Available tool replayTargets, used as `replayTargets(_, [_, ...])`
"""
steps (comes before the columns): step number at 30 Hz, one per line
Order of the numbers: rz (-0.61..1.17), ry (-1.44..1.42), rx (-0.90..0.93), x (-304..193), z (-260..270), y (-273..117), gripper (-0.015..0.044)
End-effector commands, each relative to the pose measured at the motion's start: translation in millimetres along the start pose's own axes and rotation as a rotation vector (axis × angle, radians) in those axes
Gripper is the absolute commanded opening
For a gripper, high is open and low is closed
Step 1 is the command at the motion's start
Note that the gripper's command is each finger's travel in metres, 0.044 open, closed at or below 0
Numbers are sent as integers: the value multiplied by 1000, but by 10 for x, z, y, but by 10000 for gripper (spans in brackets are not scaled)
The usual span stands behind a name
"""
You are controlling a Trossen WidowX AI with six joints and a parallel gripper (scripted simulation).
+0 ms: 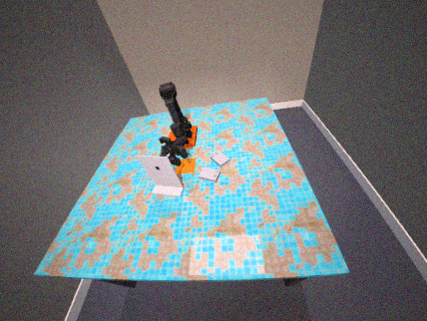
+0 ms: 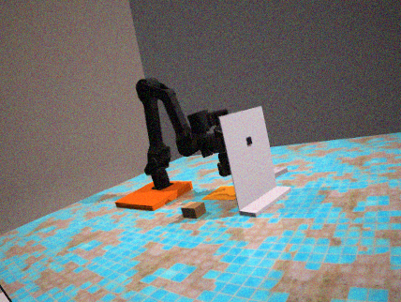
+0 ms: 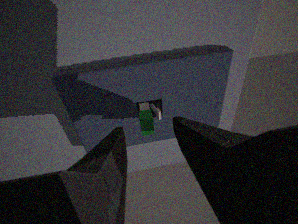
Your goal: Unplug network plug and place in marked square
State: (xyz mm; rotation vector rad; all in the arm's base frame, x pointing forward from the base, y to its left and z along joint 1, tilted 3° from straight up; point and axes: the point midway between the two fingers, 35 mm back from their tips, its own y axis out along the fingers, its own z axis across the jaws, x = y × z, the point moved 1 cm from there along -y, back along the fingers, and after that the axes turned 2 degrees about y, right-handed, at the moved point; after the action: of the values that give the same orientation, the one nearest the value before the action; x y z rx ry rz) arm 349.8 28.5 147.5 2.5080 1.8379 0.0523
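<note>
The pale upright panel [image 1: 160,176] [image 2: 255,171] [image 3: 150,25] has a raised plate [image 3: 195,85] around a dark socket opening. The small plug [image 3: 146,123], green with a pale part, sits at that opening in the wrist view. The thin tab is too small to tell for sure. My gripper [image 3: 148,128] is open with nothing between its fingers. Its tips point at the panel, one either side of the plug's line and short of it. The exterior view shows the gripper partly hidden behind the panel. The flat orange square [image 1: 186,165] [image 2: 220,192] lies on the table below.
The arm stands on an orange base [image 1: 193,136] [image 2: 141,201]. A small brown block [image 2: 193,210] lies near the base and panel. Two flat pale tiles, one farther back [image 1: 219,159] and one nearer [image 1: 210,173], lie beside the orange square.
</note>
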Motion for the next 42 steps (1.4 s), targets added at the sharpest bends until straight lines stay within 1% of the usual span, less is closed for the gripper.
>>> replayTargets(1, [-4,2,-5,27,-15,78,156])
replayTargets(7, [-4,2,-5,37,-13,134,156])
replayTargets(30, [-4,2,-5,37,-13,134,3])
replayTargets(42, [-4,2,-5,21,-12,93,0])
